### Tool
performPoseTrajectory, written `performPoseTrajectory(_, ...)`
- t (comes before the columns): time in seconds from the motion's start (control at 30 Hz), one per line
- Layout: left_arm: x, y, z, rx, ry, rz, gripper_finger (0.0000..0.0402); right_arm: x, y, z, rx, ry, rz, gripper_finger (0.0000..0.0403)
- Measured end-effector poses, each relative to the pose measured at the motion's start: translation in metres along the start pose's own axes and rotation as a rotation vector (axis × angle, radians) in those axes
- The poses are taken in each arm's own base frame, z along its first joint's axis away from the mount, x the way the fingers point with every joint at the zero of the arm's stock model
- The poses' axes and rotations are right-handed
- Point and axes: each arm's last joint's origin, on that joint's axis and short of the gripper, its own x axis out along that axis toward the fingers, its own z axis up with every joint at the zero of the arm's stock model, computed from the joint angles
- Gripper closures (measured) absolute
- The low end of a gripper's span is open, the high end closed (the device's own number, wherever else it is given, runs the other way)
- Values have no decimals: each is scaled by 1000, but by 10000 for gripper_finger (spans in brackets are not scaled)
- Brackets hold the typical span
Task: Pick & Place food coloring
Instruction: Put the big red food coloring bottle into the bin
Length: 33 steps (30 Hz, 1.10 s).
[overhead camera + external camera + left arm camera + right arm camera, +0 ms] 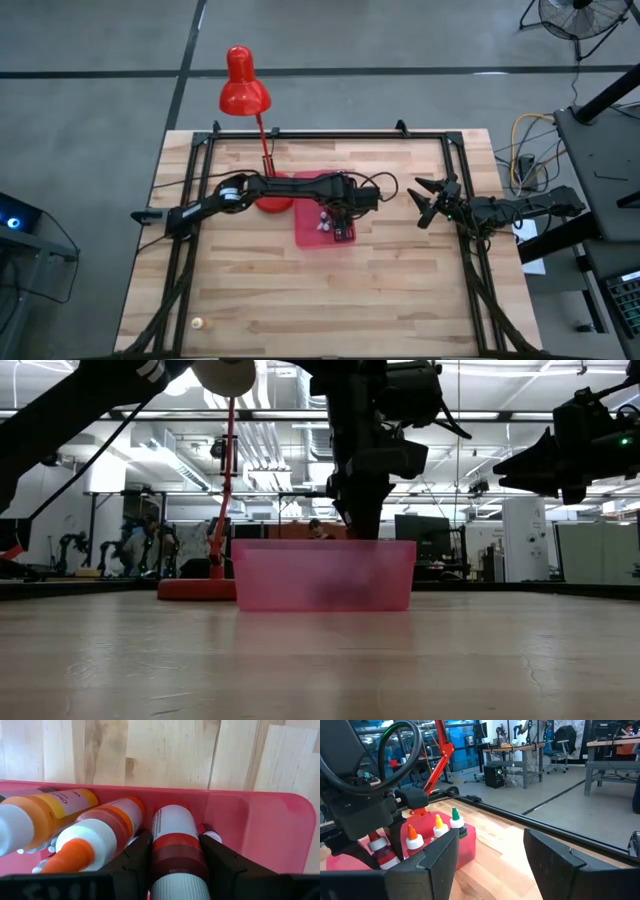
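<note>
Pink tray [312, 236] shows under your left gripper [171, 862] from above; its wrist view shows it clamped on a red-banded bottle [175, 847]; right gripper [490, 857] waits, fingers apart

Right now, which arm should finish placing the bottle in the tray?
Left. Its gripper is over the pink tray, fingers either side of a red-banded bottle. The right gripper hangs open, beside the tray.

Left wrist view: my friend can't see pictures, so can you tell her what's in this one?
The left gripper is closed around a red-banded food coloring bottle inside a pink tray. Beside it lie an orange-tipped bottle and an orange-yellow bottle, with the wooden table beyond.
</note>
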Motion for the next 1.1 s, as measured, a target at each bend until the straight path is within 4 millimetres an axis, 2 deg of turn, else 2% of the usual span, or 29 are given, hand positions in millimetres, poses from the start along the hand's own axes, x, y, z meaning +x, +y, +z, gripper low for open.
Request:
performPoseTrajectory(0.2, 0, 0, 0, 0, 0, 0, 288, 0, 0, 0, 1, 0, 0, 188)
performPoseTrajectory(0.4, 12, -2, -4, 3, 20, 0, 284, 0, 0, 0, -1, 0, 0, 188)
performPoseTrajectory(0.7, 12, -6, -3, 21, 12, 4, 278, 0, 0, 0, -1, 0, 0, 188)
performPoseTrajectory(1.1, 11, -6, -4, 38, 10, 80, 226, 0, 0, 0, 1, 0, 0, 188)
